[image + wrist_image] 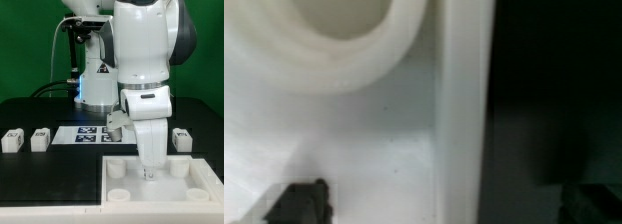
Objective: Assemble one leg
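Exterior view shows the white arm reaching straight down, so that its gripper (150,174) hangs low over the far edge of the tabletop (197,187), a large white tray with round sockets at its corners; the claw carries nothing. Wrist view shows why it is placed so; the fingers (299,203) stand wide apart with the tray's raised rim (464,110) running between them, one socket (331,40) on the tray side and the dark table (562,90) on the other; the claw is spread and not pinching, most likely done with the tray's rim and about to go to a leg. The leg (182,138) nearest the claw sits on the black table at about two o'clock from it, well apart and untouched; its tagged faces look up and to the left; it reads as a squat block, so its long axis probably runs away from the camera, though I cannot tell for sure. Two more legs (12,139) sit side by side between nine and ten o'clock, beyond the marker board (88,133).
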Robot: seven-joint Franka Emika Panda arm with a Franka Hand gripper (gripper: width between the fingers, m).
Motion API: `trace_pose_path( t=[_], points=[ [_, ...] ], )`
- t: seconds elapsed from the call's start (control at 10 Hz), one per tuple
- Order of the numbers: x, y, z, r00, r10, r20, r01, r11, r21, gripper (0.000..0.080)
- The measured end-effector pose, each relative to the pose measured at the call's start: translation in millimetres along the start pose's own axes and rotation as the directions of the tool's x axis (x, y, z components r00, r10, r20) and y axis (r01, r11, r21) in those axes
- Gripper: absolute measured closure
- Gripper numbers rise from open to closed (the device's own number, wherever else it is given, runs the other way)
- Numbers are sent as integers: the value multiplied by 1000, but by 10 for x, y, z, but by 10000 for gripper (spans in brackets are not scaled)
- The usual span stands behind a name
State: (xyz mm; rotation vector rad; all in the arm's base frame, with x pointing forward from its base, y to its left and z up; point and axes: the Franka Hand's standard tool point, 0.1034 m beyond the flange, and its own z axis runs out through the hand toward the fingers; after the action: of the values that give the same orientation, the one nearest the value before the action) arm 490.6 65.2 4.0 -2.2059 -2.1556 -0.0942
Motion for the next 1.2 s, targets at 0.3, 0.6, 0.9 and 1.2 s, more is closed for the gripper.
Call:
trace_pose_path(
  t=[0.3,0.6,0.9,1.2],
  points=[
    [15,-20,-182,999,51,6,-51,998,-22,151],
    [290,-130,-545,974,228,5,-227,972,-68,151],
    [655,-254,-519,818,574,-40,-576,815,-68,151],
    [650,-263,-497,653,755,-60,-757,651,-49,151]
  ],
)
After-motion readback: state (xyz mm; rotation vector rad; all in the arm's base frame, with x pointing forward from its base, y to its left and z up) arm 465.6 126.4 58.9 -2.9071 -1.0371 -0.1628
